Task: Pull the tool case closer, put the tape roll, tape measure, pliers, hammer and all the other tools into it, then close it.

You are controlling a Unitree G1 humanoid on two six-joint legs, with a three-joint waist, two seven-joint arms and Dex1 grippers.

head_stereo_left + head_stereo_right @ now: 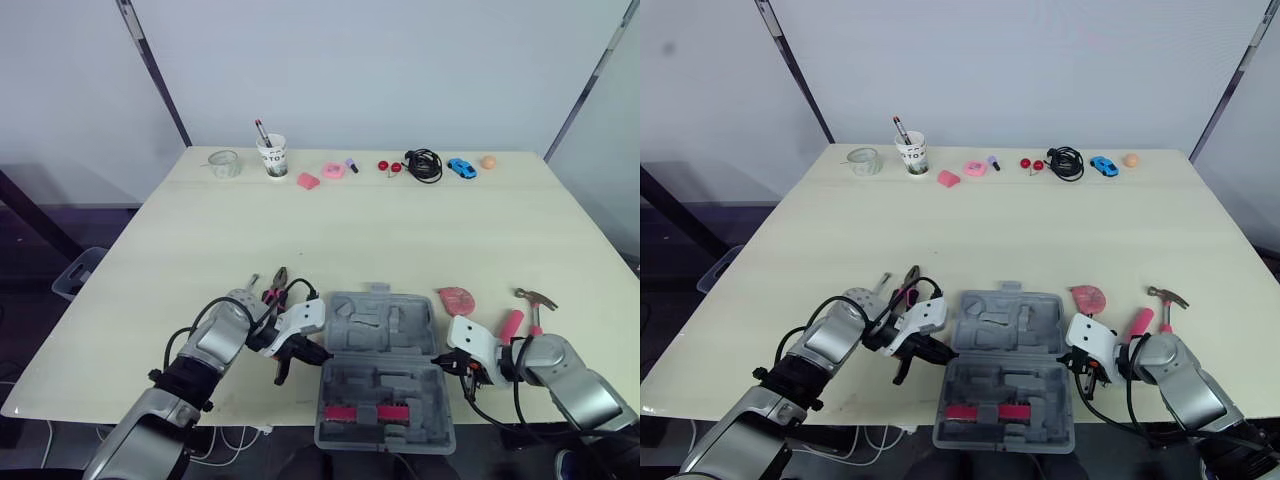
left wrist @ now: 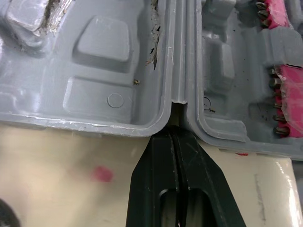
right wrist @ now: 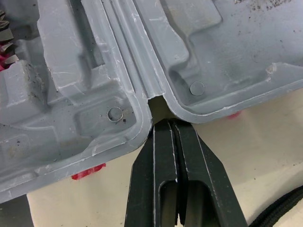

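The grey tool case lies open near the table's front edge, with a pink bit holder in its near half. My left gripper is shut, its tips against the hinge notch on the case's left side. My right gripper is shut too, its tips at the hinge notch on the right side. Pink-handled pliers lie just left of the case, behind my left wrist. A pink round tool and a hammer with a pink grip lie to the right.
Along the far edge stand a glass, a paper cup with pens, small pink items, a black cable, a blue toy car and an orange ball. The case's near half overhangs the table's front edge.
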